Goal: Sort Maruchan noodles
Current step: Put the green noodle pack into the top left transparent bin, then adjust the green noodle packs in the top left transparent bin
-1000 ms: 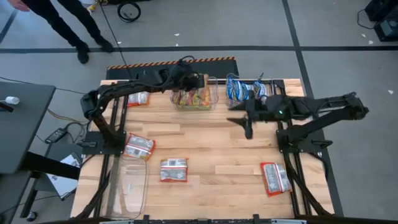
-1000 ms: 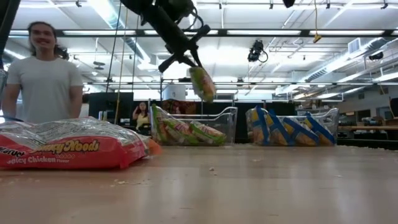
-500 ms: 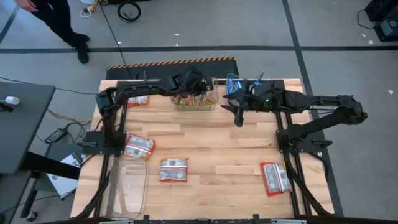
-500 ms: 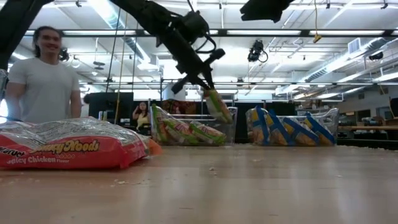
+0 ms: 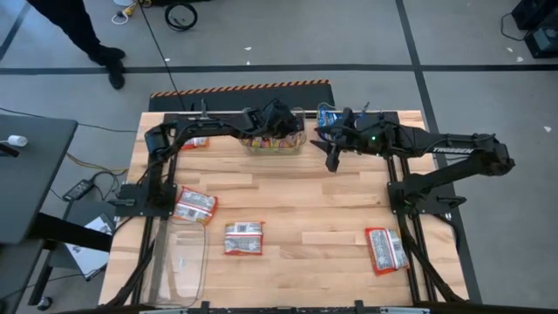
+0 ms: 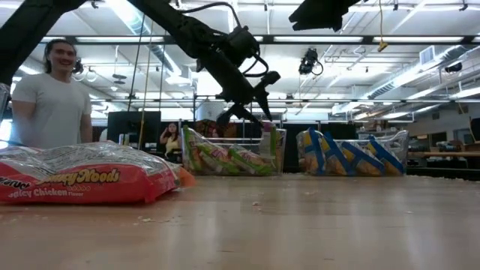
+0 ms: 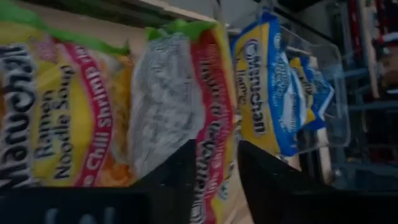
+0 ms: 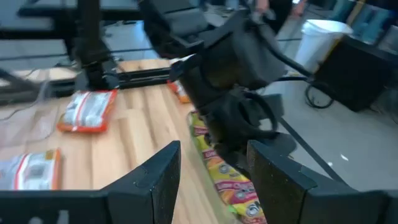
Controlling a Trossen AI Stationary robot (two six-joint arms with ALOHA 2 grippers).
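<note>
My left gripper (image 5: pixel 281 122) (image 6: pixel 259 112) (image 7: pixel 216 155) reaches down into the clear tub (image 5: pixel 296 144) at the table's far edge, letting go of a yellow-green Maruchan packet (image 6: pixel 268 140). Other yellow-green packets (image 6: pixel 217 159) (image 7: pixel 62 118) lie slanted in that tub. Blue-and-white packets (image 5: pixel 331 122) (image 6: pixel 352 159) fill the tub to its right. My right gripper (image 5: pixel 331 157) (image 8: pixel 211 158) hangs open above the table just right of the yellow-green tub, holding nothing. Red-orange packets (image 5: pixel 193 207) (image 5: pixel 243 237) (image 5: pixel 384 249) lie flat on the wood. My left gripper has the yellow-green packet between its two opening fingers at one long edge (image 7: pixel 212 127). The fingers come from above, slanting down from the table's left. The packet stands on edge inside the tub's right end, among the other packets.
An empty clear tub (image 5: pixel 179 262) sits at the near left corner. Another red-orange packet (image 5: pixel 193 139) lies at the far left, and one (image 6: pixel 82 184) fills the low view's left. A person (image 6: pixel 52 97) stands beyond the table. Bare wood lies in the table's middle.
My left gripper has moved down and toward the right, carrying the yellow-green packet from above the tub into its right end. My right gripper has moved toward the far edge and a little left, closer to the tubs.
</note>
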